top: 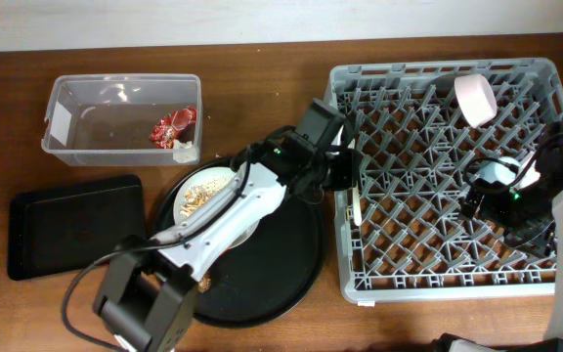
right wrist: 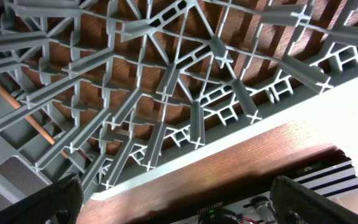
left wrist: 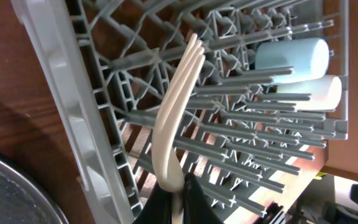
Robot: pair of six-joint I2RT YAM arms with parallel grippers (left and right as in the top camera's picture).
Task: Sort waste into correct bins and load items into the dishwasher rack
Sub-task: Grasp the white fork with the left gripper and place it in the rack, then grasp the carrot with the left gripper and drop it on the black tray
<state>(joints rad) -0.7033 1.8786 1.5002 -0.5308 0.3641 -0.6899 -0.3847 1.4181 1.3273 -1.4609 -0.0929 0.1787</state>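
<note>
Plastic, white and thin, the fork (left wrist: 165, 127) is held in the left jaws, which are closed narrow on its neck, just below the prongs. Its prongs point away from the jaws across the pegs of the dishwasher rack (left wrist: 61, 93), just inside the rack's left wall. It looks very light and a little bendy, so I judge that a hold so near the prongs lets it swing or twist, and the smooth handle may slip. A hold nearer the middle of the handle would be steadier, but this one leaves the prongs free to go down between the pegs. It seems not fragile, yet it could drop through a wide opening of the lattice or lie crooked. The right jaws stand wide and empty, low over the rack's right part, near the wooden chopstick (right wrist: 17, 106) lying among the lattice bars.
</note>
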